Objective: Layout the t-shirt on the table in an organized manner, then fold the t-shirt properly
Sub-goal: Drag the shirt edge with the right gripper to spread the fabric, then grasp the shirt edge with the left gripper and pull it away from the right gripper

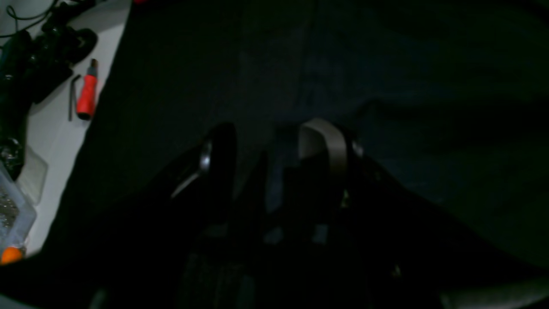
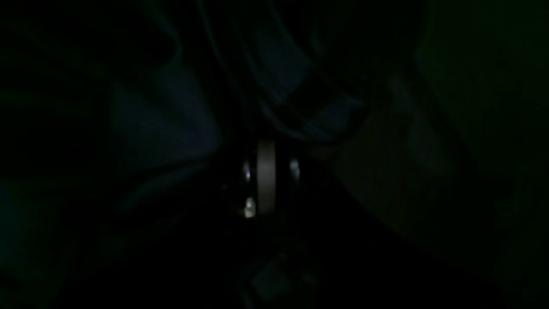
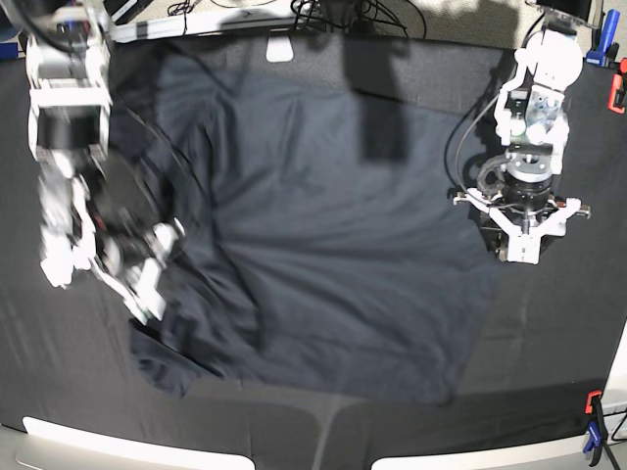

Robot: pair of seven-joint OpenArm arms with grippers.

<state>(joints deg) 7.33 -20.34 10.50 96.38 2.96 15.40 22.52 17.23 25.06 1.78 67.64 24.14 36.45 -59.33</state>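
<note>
Dark navy-charcoal t-shirt [image 3: 333, 245] spread over most of the black-clothed worktop [image 3: 568, 333], lying between the two end effectors. Mostly flat toward the left end effector [image 3: 517, 250]; rumpled into ridges and folds right by the right end effector [image 3: 147, 284].

Right end effector: fingers brought together, raised over the bunched cloth at that edge of the shirt. Wrist view too dark to settle whether a pinch of fabric sits between the fingers; blurred in the base view. Left end effector: fingers apart, nothing between them, poised at the shirt's opposite edge, over or just beside the hem; touching or not, cannot tell.

Handling, as a judgement: light, limp knit cotton, no stiffness, likely to drape and drag rather than slide as one piece. Low slip against the matte cloth below, so a pull from one side probably stretches and wrinkles. Not fragile. Best taken by a pinch through a single layer at corners, hem or shoulder seams, one point per end effector, then drawn apart to tension out the folds.

Textures: faint bluish sheen on the shirt against flat, creased black cover. Beyond the left end effector, a pale bare strip with a red-handled screwdriver [image 1: 87, 92].
</note>
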